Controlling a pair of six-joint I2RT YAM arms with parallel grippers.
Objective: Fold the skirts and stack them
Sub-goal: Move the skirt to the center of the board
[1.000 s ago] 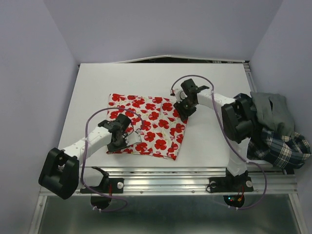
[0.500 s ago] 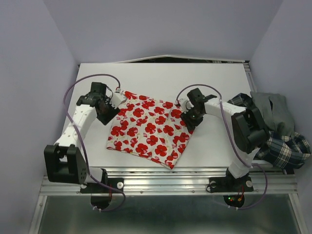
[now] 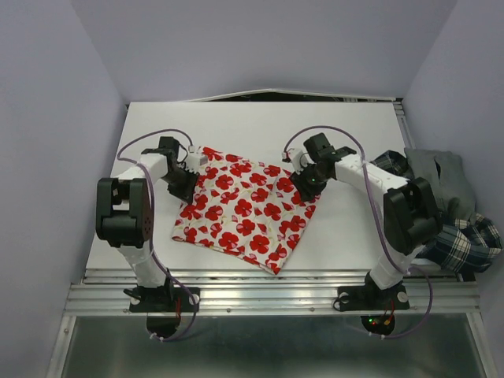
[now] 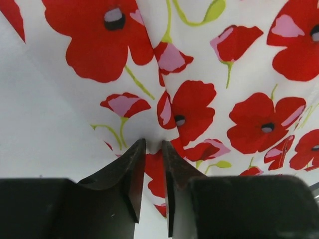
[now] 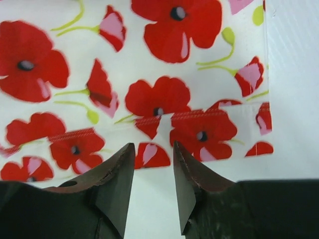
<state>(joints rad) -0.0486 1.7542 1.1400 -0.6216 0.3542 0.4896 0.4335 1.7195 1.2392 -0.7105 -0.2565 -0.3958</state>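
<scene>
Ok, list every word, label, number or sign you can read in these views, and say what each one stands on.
None: no view holds any readable text.
The white cloth skirt with red poppy print shows flowers only, with no lettering or tag.
The plain grey cloth skirt and the dark plaid cloth skirt show no writing.
The black-and-white left arm and right arm bear no legible label.

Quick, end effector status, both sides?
Left end effector: closed on the floral skirt edge.
Right end effector: open, holding nothing, at the skirt's hem.
</scene>
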